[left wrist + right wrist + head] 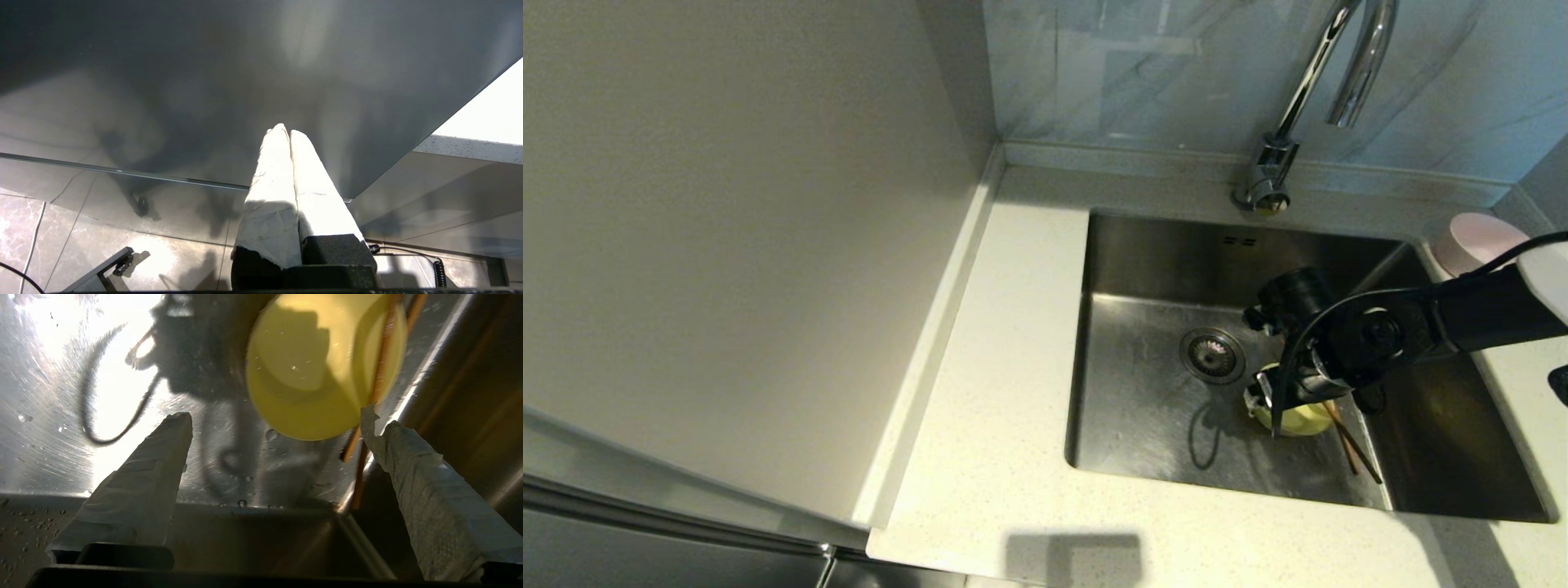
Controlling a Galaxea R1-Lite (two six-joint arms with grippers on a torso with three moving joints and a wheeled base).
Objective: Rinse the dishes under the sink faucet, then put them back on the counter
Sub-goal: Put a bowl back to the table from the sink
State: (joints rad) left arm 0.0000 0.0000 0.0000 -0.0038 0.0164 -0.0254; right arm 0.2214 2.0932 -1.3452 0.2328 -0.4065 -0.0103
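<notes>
The yellow-green bowl [1303, 419] lies in the sink [1143, 408], near its right wall, and two brown chopsticks [1356, 449] rest against it. In the right wrist view the bowl [318, 371] is upright and the chopsticks [380, 375] cross its rim. My right gripper [1270, 398] hangs open just above the bowl; in its own view the right gripper [276, 420] holds nothing. The pink bowl [1478, 241] sits on the counter [996, 392] right of the sink. My left gripper [289, 130] is shut, parked low beside a cabinet.
The chrome faucet [1307, 82] rises behind the sink, its spout over the back right part of the basin. A round strainer drain [1213, 355] sits mid-basin. A tall grey panel [727, 204] walls off the counter's left side.
</notes>
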